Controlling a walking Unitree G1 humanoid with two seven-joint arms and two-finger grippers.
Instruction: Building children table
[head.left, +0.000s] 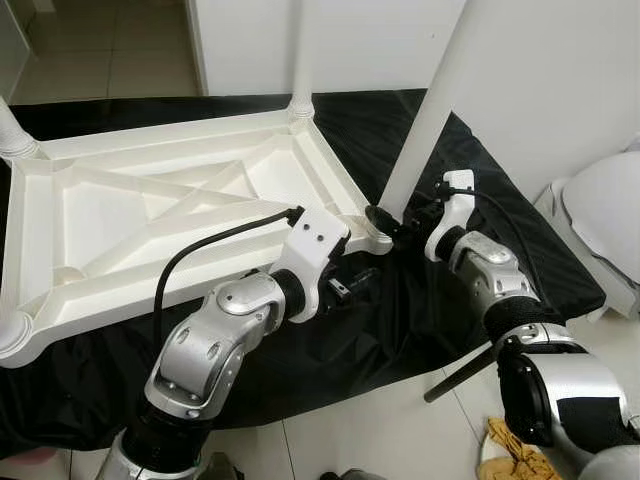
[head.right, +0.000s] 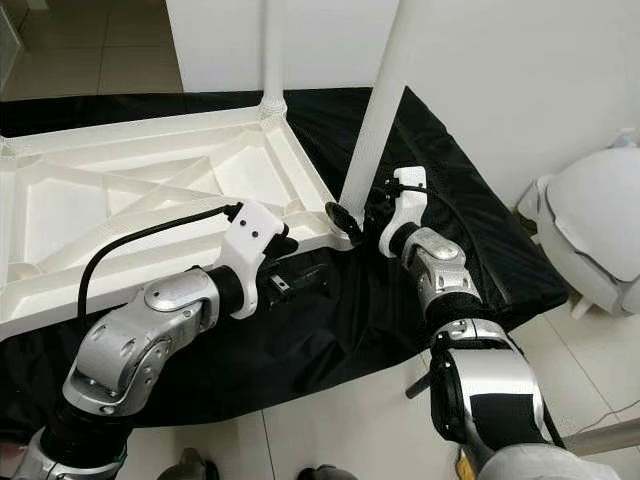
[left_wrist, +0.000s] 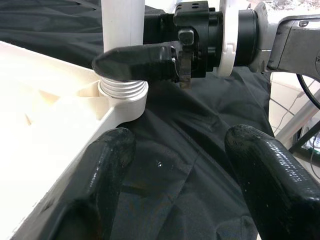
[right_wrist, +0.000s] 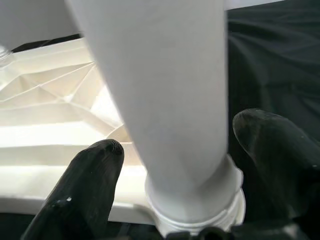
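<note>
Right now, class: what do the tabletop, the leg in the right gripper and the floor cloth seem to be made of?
Tabletop: probably moulded plastic, matte white; ribbed underside. Leg: likely the same plastic, smooth, with a threaded end. Cloth: black fabric, slightly shiny; it creases. Right gripper has its fingers either side of the leg.

I see the right gripper (head.left: 385, 217) fingers straddling the table leg (head.left: 428, 110). Left gripper (head.left: 362, 280) has open black cloth (head.left: 400, 310) ahead; tabletop (head.left: 150, 215) corner crowds its side.

Both arms reach forward, bent at the elbow. The left gripper (head.left: 362, 278) points rightward, fingers spread. The right gripper (head.left: 390, 218) points leftward, fingers apart.
</note>
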